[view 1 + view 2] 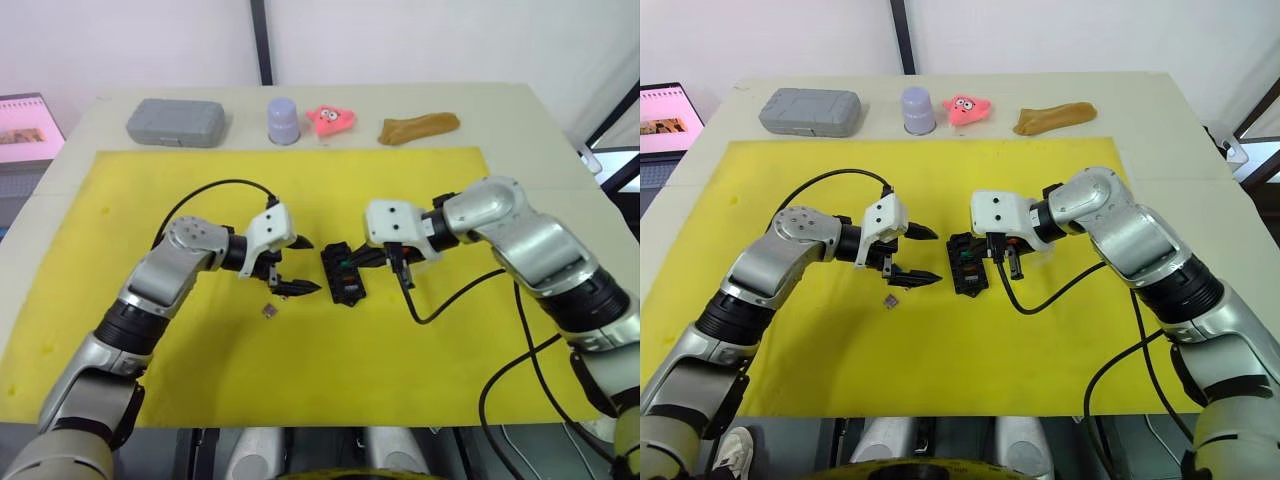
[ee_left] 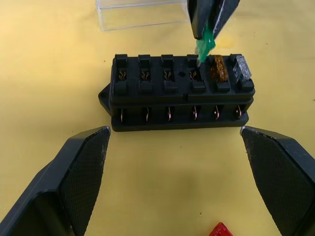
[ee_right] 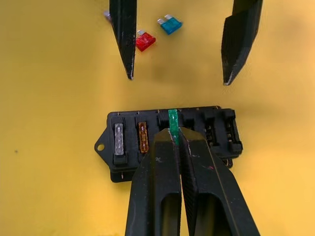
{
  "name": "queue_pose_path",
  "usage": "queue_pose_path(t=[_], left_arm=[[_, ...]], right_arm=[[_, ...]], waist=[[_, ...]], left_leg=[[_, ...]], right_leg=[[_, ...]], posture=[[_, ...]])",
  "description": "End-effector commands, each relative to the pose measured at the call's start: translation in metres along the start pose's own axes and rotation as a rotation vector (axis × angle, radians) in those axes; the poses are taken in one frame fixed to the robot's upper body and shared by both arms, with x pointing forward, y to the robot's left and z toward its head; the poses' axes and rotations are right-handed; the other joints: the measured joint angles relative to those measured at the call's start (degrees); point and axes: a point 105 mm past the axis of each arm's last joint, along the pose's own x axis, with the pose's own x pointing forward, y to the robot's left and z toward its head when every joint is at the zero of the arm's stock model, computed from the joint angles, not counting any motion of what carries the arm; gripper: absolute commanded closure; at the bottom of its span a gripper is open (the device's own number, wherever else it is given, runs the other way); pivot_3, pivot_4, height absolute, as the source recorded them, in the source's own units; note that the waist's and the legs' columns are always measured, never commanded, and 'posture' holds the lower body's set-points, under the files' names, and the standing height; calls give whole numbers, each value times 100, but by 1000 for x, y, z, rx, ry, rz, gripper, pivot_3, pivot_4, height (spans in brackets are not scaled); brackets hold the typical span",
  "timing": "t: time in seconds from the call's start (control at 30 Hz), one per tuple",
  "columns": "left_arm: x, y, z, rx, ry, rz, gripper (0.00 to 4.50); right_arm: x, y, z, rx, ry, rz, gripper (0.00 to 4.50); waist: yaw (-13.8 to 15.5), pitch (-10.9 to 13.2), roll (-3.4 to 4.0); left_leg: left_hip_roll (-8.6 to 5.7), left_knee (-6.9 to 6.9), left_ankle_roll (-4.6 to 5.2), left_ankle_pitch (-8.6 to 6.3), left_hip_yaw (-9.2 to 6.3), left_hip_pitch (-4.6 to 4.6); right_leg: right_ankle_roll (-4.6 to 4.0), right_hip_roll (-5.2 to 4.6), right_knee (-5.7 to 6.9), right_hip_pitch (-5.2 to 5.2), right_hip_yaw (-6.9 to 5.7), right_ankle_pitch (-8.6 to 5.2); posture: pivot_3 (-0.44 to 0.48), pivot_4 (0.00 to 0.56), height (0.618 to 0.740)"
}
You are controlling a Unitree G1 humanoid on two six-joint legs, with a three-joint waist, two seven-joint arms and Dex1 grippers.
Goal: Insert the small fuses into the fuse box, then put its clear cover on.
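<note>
One fuse box (image 2: 179,96), black with two rows of slots, lay on the yellow mat (image 1: 300,370) between the two grippers. Two fuses were seated in it side by side at one end: a grey one (image 3: 119,139) and an amber one (image 3: 142,136). The right gripper (image 3: 173,133) had its fingers pressed together on a third, green fuse (image 3: 173,119), held upright with its blades at the next slot along the same row; whether it was fully seated could not be told. The left gripper (image 1: 297,265) hovered just beside the box with its fingers spread wide and nothing between them. Loose on the mat beyond the left gripper lay one red fuse (image 3: 145,41) and one teal fuse (image 3: 170,24), near each other, with a further pale piece partly hidden behind a finger. One clear cover (image 2: 140,14) rested on the mat just to the right of the box. Along the table's far edge stood one grey case (image 1: 176,122), one lavender cup (image 1: 283,120), one pink toy (image 1: 331,119) and one brown object (image 1: 418,126).
</note>
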Motion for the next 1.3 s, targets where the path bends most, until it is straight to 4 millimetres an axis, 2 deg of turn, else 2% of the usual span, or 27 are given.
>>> queue_pose_path(t=[0.03,0.97,1.3], left_arm=[[0,-2,5,27,-18,-1,45],[2,-3,11,43,-38,15,45],[2,-5,10,44,-40,21,45]], right_arm=[[-5,-5,11,-60,-5,-10,4500],[5,-11,-2,-103,55,56,4500],[-5,-16,13,-91,28,49,4500]], waist=[[0,0,0],[-10,0,0],[-9,0,0]], left_leg=[[0,0,0,0,0,0],[0,1,-2,1,-1,2],[0,1,-3,1,-1,1]], right_leg=[[0,0,0,0,0,0],[0,0,2,0,0,0],[0,-1,2,0,0,0]], posture=[[0,150,740],[0,150,740],[0,150,740]])
